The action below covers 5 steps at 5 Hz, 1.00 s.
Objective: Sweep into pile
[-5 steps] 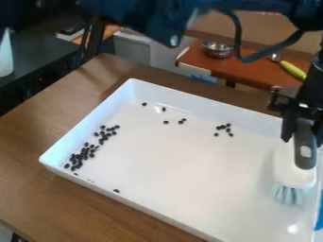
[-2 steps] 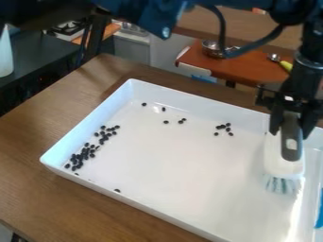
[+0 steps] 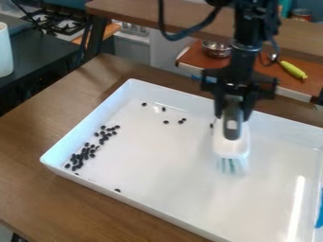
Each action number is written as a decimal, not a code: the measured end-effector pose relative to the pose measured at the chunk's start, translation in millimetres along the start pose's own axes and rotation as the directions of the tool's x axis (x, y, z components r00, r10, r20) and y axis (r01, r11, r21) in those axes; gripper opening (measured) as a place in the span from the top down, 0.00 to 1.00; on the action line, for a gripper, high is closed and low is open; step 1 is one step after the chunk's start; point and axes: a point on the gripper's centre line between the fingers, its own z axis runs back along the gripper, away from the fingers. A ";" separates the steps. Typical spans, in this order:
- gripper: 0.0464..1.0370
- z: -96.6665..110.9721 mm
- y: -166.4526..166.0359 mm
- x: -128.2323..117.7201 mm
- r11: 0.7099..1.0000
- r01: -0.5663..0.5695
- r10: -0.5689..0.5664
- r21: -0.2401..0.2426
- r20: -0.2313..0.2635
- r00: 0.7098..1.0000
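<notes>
**The claw [image 3: 232, 116] carried the brush [image 3: 232, 145] leftward in the view, over the white tray [image 3: 176, 168]**

Both had swung in from the tray's right side since the earlier frames, and the arm had moved with them. The scattered black beans [image 3: 82, 156] lay as they had, though the brush now covered most of the small cluster by the back wall.

The brush had a smooth, rounded white body, a dark grey grip with a pale patch, and a fringe of white and blue-green bristles pointing down. The beans were small, dark and roundish. The tray was a glossy, shallow rectangle with raised walls, and light glared in a streak on its right part.

It sat on a brown wood-grained desk [image 3: 38, 137]. A blue thing [image 3: 319, 212] showed at the right edge. Behind stood a reddish-brown side table [image 3: 189, 59] with a shiny metal bowl [image 3: 216, 49] and a yellow-green handle [image 3: 293, 70]. A stove [image 3: 60, 21] was at upper left.

The claw was closed around the grip, one finger on each side, with the bristles below it. Whether they touched the tray's floor could not be told. One bean lay just left of the brush; the largest group was well apart from the claw, along the left wall.
</notes>
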 end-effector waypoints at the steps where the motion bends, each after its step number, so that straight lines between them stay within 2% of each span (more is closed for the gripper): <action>1: 0.55 -2.8 16.3 3.7 1.000 -0.012 0.012 0.011 -0.011 1.000; 3: 0.55 -6.2 55.8 18.9 0.995 -0.090 0.091 0.044 -0.004 0.996; 5: 0.55 -9.4 99.8 41.0 0.976 -0.207 0.209 0.066 -0.014 0.978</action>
